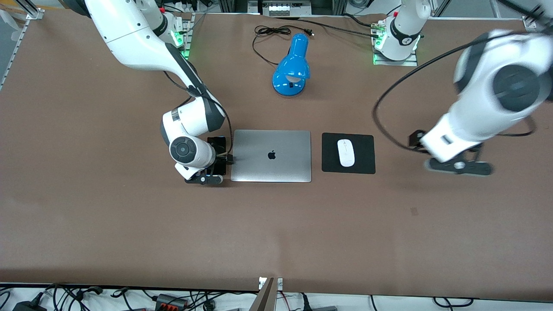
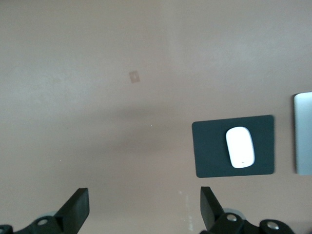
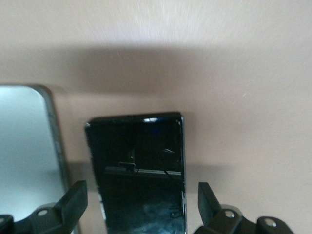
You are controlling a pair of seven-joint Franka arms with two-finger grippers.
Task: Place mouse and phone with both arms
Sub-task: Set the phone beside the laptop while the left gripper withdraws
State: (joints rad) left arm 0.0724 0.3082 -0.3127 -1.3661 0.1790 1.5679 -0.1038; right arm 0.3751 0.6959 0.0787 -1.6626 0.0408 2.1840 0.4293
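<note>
The white mouse (image 1: 346, 153) lies on a black square pad (image 1: 367, 162) beside the closed silver laptop (image 1: 271, 155). The mouse also shows in the left wrist view (image 2: 240, 147). My left gripper (image 1: 459, 166) is open and empty over bare table, toward the left arm's end from the pad; its fingers (image 2: 78, 209) stand wide apart. The black phone (image 1: 217, 141) lies flat on the table beside the laptop, toward the right arm's end, mostly hidden under my right gripper (image 1: 214, 166). In the right wrist view the phone (image 3: 139, 170) lies between the open fingers (image 3: 73, 200), with gaps on both sides.
A blue desk lamp (image 1: 291, 65) with a black cord lies farther from the front camera than the laptop. The laptop's edge shows in the right wrist view (image 3: 27, 141) and the left wrist view (image 2: 303, 134). A small mark (image 1: 414, 211) is on the brown table.
</note>
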